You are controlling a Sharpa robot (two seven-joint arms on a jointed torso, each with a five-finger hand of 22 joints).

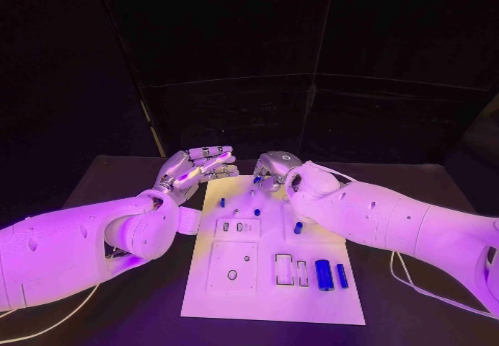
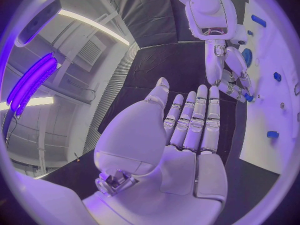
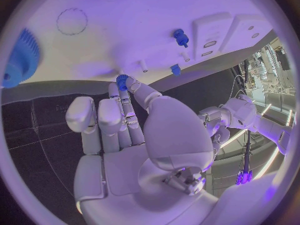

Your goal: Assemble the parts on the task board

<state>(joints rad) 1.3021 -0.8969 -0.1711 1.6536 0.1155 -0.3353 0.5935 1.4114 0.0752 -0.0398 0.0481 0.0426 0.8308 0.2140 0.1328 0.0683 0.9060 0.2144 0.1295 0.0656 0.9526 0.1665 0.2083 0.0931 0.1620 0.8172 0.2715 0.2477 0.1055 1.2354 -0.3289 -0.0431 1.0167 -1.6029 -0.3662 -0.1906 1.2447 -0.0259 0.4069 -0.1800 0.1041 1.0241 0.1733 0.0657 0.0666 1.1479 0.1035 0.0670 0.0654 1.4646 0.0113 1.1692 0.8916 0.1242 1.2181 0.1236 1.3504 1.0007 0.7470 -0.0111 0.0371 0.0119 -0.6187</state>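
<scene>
**A:** While the right hand [image 1: 275, 170] is pinching that little blue gear [image 3: 122, 80] between fingertips at the far end of the task board [image 1: 272, 303], I'd say the grip looks pretty thin. If it's meant for one of the small pegs [image 3: 143, 65] up there, a slight tilt could jam it or flick it off onto the black table [image 1: 416, 317].

**B:** Agreed. And the left hand [image 1: 195, 167]? Fingers stretched out flat, nothing in it, hanging just off the board's far-left corner, so it's no help steadying the board if the gear gets pushed down hard.

**A:** The two hands are near each other too; a bump seems possible.

**B:** Otherwise: white board mid-table, blue cylinders [image 1: 324, 274] lying near its right side, dark curtained backdrop [image 1: 249, 79] behind everything.
</scene>
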